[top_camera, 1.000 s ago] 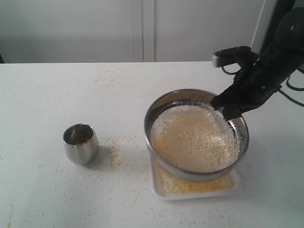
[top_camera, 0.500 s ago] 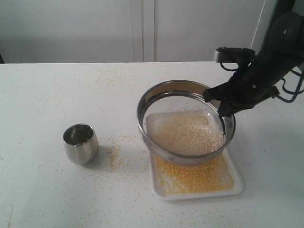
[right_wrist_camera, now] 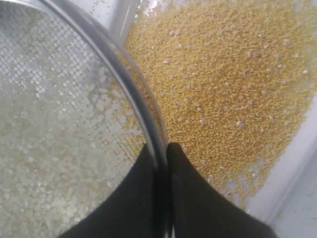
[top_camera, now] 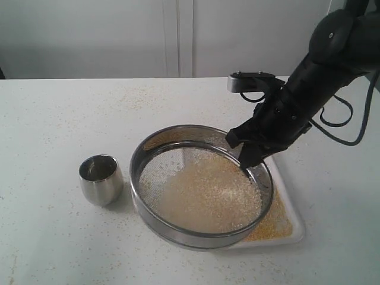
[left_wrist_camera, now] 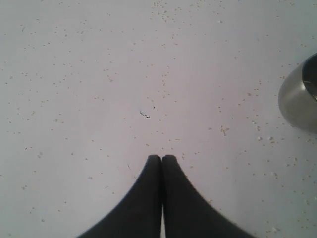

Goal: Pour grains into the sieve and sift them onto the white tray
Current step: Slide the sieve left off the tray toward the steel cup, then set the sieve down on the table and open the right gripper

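The sieve (top_camera: 196,236) reaches well left of the tray (top_camera: 297,228), so meal shaken through now would likely land on the table (top_camera: 59,119). The right gripper (top_camera: 248,155) pinches its far-right rim. The left gripper (left_wrist_camera: 161,157), clenched on nothing, hovers near the cup (top_camera: 101,179), which looks empty. Pale grains (top_camera: 208,193) lie in the sieve and yellow meal (top_camera: 279,217) in the tray.

The sieve (top_camera: 155,220), a wide shallow steel ring with a fine mesh bottom, is pinched at its rim by the right end effector (top_camera: 249,155), one finger inside the ring and one outside. Pale whitish grains (top_camera: 205,193) cover much of the mesh on the inner side of that grip. The white tray (top_camera: 295,228) lies flat on the tabletop (top_camera: 59,119) beneath the end effector, partly hidden under the sieve. Golden-yellow meal (top_camera: 276,221) is spread over the tray's floor just outside the gripped rim.
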You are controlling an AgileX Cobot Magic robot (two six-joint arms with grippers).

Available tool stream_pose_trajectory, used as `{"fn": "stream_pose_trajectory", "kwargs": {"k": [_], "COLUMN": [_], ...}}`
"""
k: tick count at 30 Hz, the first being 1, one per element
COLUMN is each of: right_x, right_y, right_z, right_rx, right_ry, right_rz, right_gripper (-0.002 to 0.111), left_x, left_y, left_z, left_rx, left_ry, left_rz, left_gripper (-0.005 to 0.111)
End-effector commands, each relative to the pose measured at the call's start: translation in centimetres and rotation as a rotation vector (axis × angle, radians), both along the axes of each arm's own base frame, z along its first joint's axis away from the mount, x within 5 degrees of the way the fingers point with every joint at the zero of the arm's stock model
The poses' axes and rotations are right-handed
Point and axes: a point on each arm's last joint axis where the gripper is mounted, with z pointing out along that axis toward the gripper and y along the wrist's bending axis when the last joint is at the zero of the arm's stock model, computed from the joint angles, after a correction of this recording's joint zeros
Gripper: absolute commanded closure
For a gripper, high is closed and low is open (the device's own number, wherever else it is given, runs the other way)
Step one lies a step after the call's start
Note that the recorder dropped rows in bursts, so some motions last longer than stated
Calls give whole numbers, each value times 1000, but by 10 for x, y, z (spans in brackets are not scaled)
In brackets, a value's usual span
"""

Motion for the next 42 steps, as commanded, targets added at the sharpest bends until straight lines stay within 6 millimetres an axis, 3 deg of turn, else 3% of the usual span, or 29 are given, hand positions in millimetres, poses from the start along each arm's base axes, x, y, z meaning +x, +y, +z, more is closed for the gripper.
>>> {"fn": "stream_pose_trajectory", "kwargs": {"k": [1,11,21,35,42], "right_x": [-13,-41,-61,-49,-42], "right_y": [24,56,104,122,128], "right_z": [10,0,-3,-54,-68], "right_rx": [34,-50,-11,-38,-10], "right_ry": [-12,-30,-115,-77,-86], "right_rz": [70,235,282,220,169], "right_gripper": [108,108,108,108,108], "left_x": [-2,-2,-2,-2,-2], "left_y": [1,1,1,1,1], "left_z": [-1,-1,-1,-1,-1], "left_rx": [-5,-5,-5,-5,-5], "left_ry": [3,3,3,3,3], "left_rz": [7,7,7,7,7], "left_gripper": [107,107,107,107,107]}}
